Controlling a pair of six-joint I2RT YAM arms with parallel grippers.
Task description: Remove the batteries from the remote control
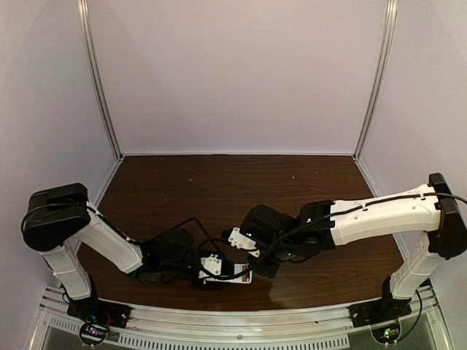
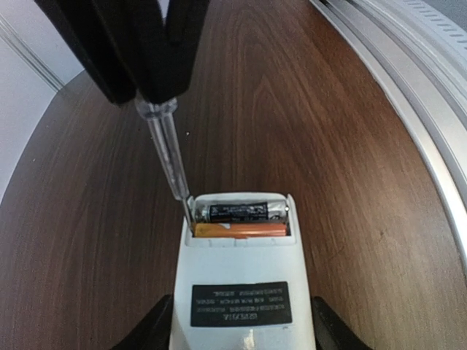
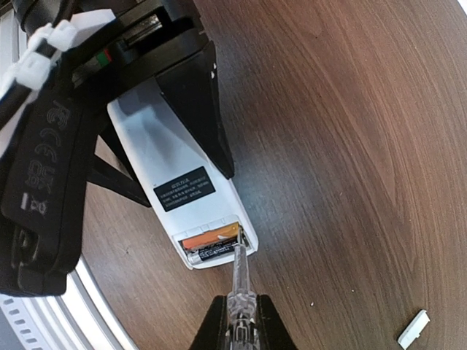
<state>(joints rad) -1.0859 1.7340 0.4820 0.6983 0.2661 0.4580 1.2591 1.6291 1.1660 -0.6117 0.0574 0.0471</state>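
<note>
The white remote control (image 2: 241,292) lies back up on the table, its battery bay open at the far end. In the bay lie the two batteries, a dark one (image 2: 241,212) and an orange one (image 2: 241,230). My left gripper (image 2: 242,337) is shut on the remote's sides. My right gripper (image 3: 241,328) is shut on a clear-handled screwdriver (image 3: 239,281). Its tip is in the bay at one end of the batteries (image 3: 211,248). In the top view both grippers meet at the remote (image 1: 237,277) near the front edge.
A small flat white plastic piece (image 3: 413,327) lies on the brown table to the right of the right gripper. The metal rail of the table's near edge (image 2: 408,95) runs close beside the remote. White walls enclose the table.
</note>
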